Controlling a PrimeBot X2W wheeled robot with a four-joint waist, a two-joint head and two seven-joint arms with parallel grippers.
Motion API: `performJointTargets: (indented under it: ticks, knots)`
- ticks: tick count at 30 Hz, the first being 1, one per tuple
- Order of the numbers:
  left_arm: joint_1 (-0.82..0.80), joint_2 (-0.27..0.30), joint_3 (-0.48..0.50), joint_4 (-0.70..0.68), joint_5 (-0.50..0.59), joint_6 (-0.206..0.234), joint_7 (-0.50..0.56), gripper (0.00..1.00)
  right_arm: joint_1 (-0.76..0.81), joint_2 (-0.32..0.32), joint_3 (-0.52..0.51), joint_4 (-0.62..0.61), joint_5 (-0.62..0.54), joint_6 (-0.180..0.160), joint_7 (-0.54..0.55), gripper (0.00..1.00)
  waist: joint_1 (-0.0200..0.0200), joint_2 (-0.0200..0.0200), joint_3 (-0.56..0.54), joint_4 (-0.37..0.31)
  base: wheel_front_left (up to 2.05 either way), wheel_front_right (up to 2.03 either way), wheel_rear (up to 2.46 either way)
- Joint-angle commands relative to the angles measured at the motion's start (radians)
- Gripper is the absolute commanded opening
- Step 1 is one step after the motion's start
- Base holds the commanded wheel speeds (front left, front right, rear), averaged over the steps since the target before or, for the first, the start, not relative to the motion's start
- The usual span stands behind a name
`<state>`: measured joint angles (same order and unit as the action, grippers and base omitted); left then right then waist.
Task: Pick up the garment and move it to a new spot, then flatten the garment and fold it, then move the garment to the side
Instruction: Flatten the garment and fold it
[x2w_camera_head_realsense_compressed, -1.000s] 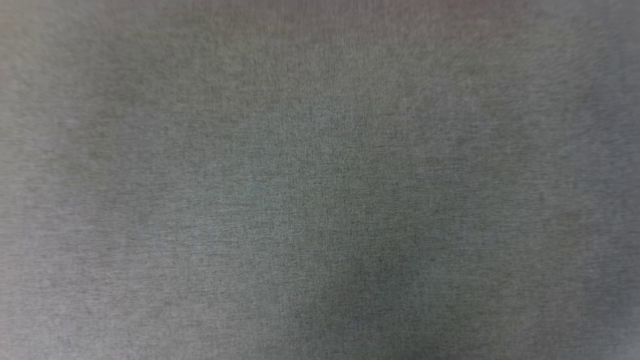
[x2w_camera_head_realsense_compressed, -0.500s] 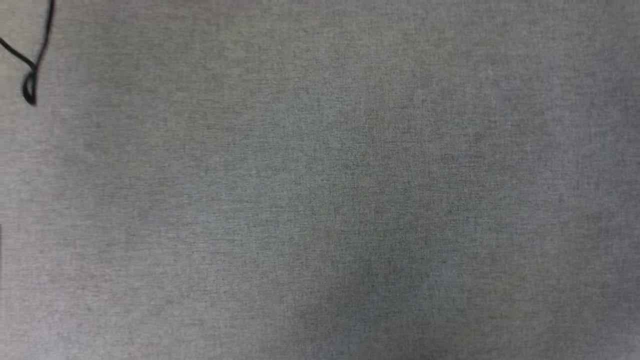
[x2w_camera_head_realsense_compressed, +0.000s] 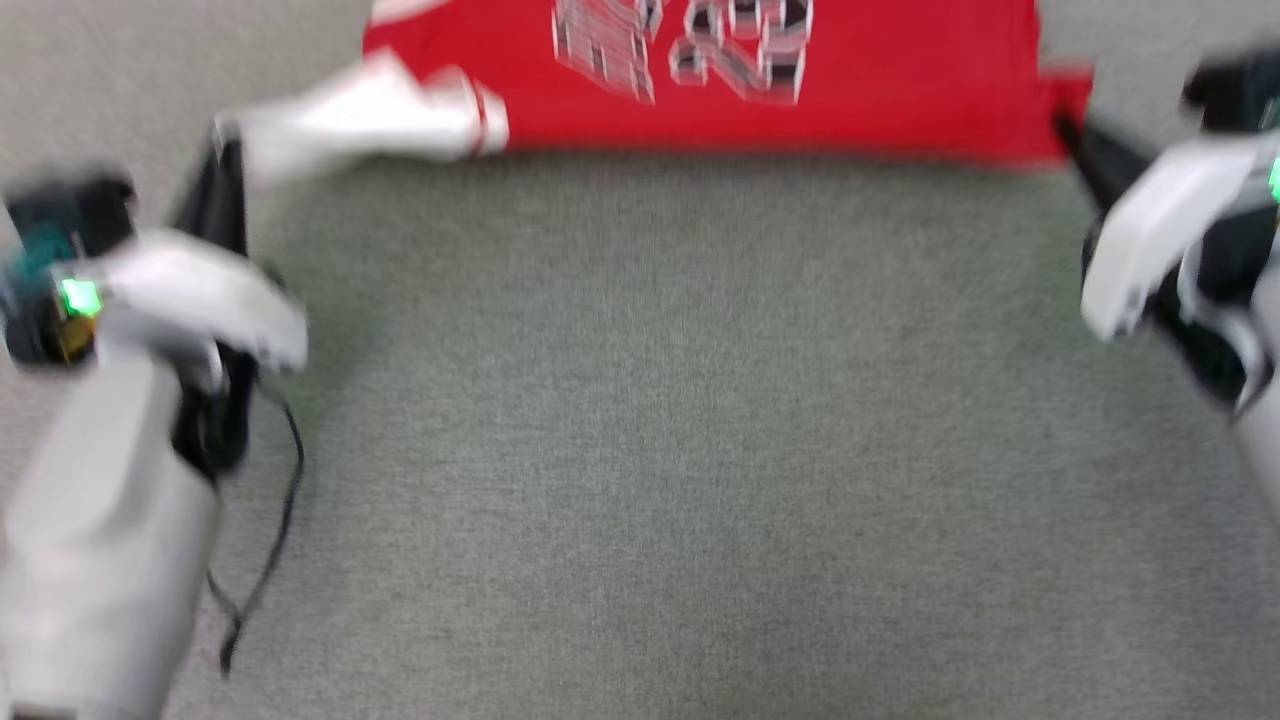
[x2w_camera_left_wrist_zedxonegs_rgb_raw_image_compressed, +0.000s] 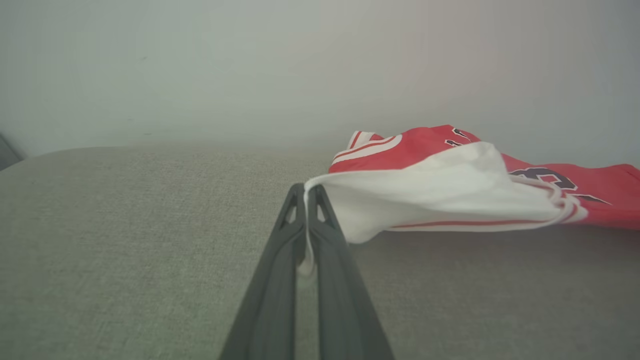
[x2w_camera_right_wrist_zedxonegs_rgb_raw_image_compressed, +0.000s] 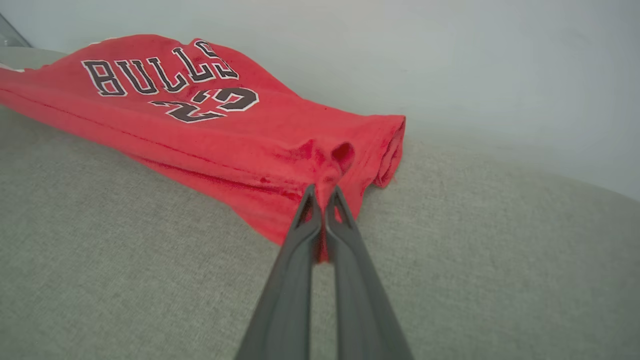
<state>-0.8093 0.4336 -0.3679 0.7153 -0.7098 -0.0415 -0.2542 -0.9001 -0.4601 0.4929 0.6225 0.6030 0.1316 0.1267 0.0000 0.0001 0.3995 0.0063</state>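
The garment (x2w_camera_head_realsense_compressed: 880, 90), a red jersey with white sleeves and black lettering, stretches across the top of the blurred head view. My left gripper (x2w_camera_head_realsense_compressed: 225, 145) is shut on the edge of a white sleeve (x2w_camera_head_realsense_compressed: 350, 115) at upper left. In the left wrist view that gripper (x2w_camera_left_wrist_zedxonegs_rgb_raw_image_compressed: 306, 192) pinches the sleeve (x2w_camera_left_wrist_zedxonegs_rgb_raw_image_compressed: 425, 195), which lifts off the grey surface. My right gripper (x2w_camera_head_realsense_compressed: 1065, 125) is shut on the red hem corner at upper right. In the right wrist view its tips (x2w_camera_right_wrist_zedxonegs_rgb_raw_image_compressed: 322, 192) pinch a bunched red fold of the garment (x2w_camera_right_wrist_zedxonegs_rgb_raw_image_compressed: 200, 130).
A grey woven fabric surface (x2w_camera_head_realsense_compressed: 660, 450) lies under everything. A thin black cable (x2w_camera_head_realsense_compressed: 280, 500) hangs from my left arm at lower left. A pale wall (x2w_camera_left_wrist_zedxonegs_rgb_raw_image_compressed: 250, 65) rises behind the surface.
The head view has shifted: earlier it showed bare grey fabric, then a bit of cable, and now both arms and the garment are in it.
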Motion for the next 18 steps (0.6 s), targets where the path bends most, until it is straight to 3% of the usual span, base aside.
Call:
performJointTargets:
  ticks: [1,7,13,14,18]
  knots:
    - [0.072,0.017,0.011,-0.03,-0.014,0.021,-0.005,0.0,0.066,-0.015,-0.006,-0.011,0.003,-0.002,-0.01,0.0,0.0,-0.0001,-0.094,-0.001,0.0,0.0,0.0]
    - [0.374,0.069,0.014,-0.203,-0.055,0.098,0.076,0.0,0.326,-0.025,-0.046,-0.059,0.02,-0.002,0.006,0.0,0.0,-0.0001,-0.217,0.003,0.0,0.0,0.0]
    - [0.658,0.128,0.043,-0.471,-0.096,0.232,0.161,0.0,0.564,-0.019,-0.116,-0.164,0.015,-0.002,0.06,0.0,0.0,-0.0001,-0.308,-0.004,0.0,0.0,0.0]
    - [0.658,0.128,0.043,-0.471,-0.096,0.232,0.161,0.0,0.564,-0.019,-0.116,-0.164,0.015,-0.002,0.06,0.0,0.0,-0.0001,-0.308,-0.004,0.0,0.0,0.0]
    - [0.847,0.157,0.084,-0.653,-0.135,0.339,0.202,0.0,0.722,-0.003,-0.188,-0.263,-0.02,-0.002,0.097,0.0,0.0,-0.0001,-0.36,-0.011,0.0,0.0,0.0]
